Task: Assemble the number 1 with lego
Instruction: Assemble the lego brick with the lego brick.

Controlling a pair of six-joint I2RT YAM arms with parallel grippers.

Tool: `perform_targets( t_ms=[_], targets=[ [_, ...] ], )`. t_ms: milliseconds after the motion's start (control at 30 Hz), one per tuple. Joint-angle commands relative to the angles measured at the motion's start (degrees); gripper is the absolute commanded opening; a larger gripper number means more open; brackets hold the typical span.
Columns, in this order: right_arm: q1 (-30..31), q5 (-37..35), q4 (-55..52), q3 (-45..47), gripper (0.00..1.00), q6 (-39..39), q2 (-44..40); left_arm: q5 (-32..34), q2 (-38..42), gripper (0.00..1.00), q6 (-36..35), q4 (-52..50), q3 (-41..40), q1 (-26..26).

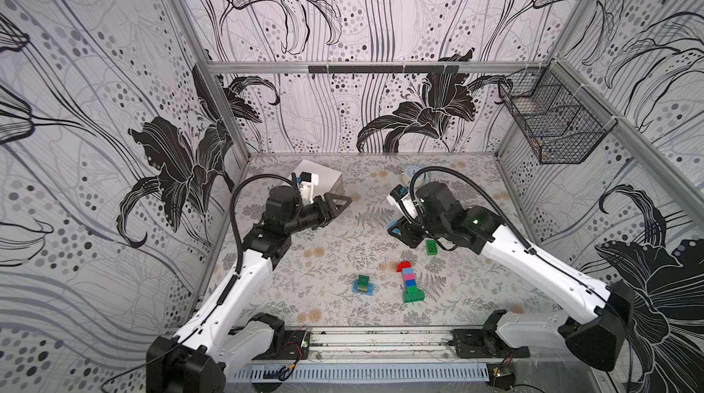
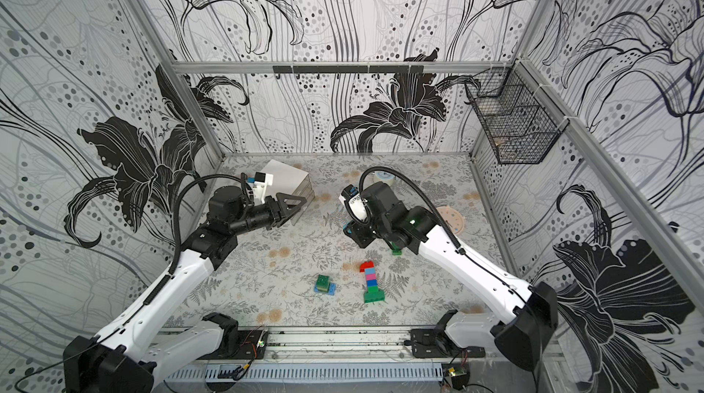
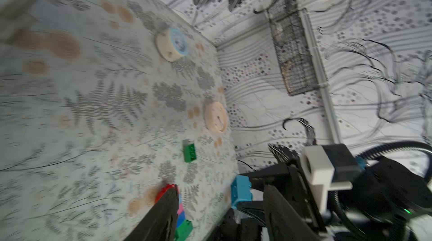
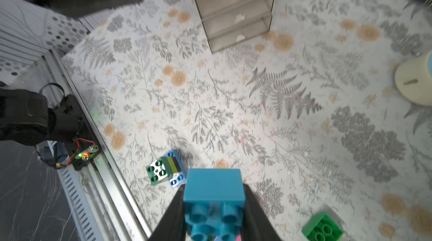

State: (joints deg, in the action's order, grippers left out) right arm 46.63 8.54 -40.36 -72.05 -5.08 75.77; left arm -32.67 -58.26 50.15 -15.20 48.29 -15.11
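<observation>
The right gripper point(image 4: 214, 196) grasps a teal brick point(image 4: 214, 181) above the flowered table point(image 1: 324, 250). The left gripper point(image 1: 340, 202) hovers near a white box point(image 1: 324, 176); it is parted.

The lego stack point(image 1: 410, 283) and the teal lego brick point(image 4: 214, 187) are smooth moulded plastic with a slight gloss. The bench point(image 1: 327, 242) has a matt printed covering, faintly scuffed. The far-right basket point(image 1: 552, 124) is thin black metal wire, and the frame rail point(image 1: 266, 67) is brushed metal. The right arm's shell point(image 1: 552, 269) is smooth white plastic. The far-left drawer unit point(image 4: 236, 11) looks like matt grey board.
</observation>
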Motion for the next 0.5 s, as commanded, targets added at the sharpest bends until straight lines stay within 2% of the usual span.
perform_targets(
  t_ms=[0, 133, 333, 467],
  targets=[
    [6.83, -4.47, -12.11, -4.05, 0.0, -1.66, 3.44, 19.41, 3.56, 0.62, -7.0, -19.32, -2.07, 1.21],
    [13.37, -5.79, -16.2, -9.17, 0.0, 1.51, 9.64, 28.23, 10.62, 0.62, -1.44, -19.87, -6.73, 2.08],
    [18.59, -7.62, -26.94, -21.93, 0.0, 3.76, 24.08, 35.39, 19.02, 0.63, 6.41, -23.64, -11.19, 3.9],
    [20.9, -9.04, -31.58, -27.69, 0.0, 4.97, 30.58, 39.4, 23.98, 0.63, 10.01, -26.78, -12.34, 4.21]
  ],
)
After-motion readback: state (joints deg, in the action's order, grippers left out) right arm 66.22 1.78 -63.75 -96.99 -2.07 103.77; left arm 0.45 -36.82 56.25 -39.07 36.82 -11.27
